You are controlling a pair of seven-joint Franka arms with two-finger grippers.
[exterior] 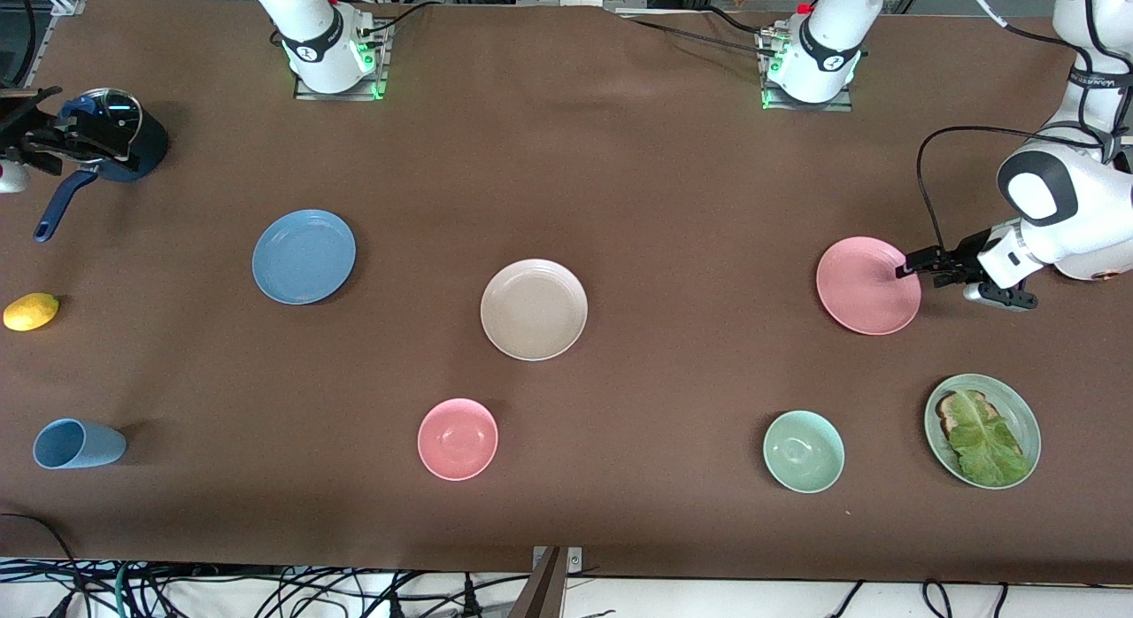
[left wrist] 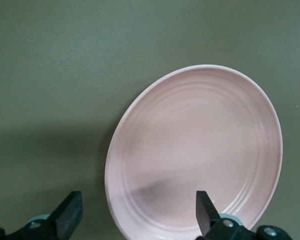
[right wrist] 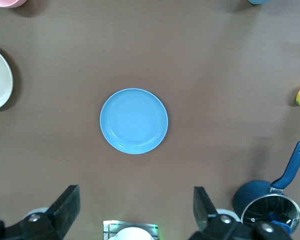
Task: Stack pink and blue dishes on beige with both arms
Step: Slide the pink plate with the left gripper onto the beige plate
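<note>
Left pincer [exterior: 905, 269] spread at pink plate's [exterior: 866, 286] rim, right pincer [right wrist: 135, 207] spread, tips in view.

Little can be read. A dark grey band around the white left robot arm [exterior: 1098, 82], at the upper right of the front view, carries small pale lettering, too tiny to make out. Each white arm base at the top of that view, the right arm's [exterior: 320, 47] and the left arm's [exterior: 828, 60], bears a small round dark mark on its dark collar; it cannot be read. The plates, bowls, cup, pot and brown desk [exterior: 620, 184] show no writing.
</note>
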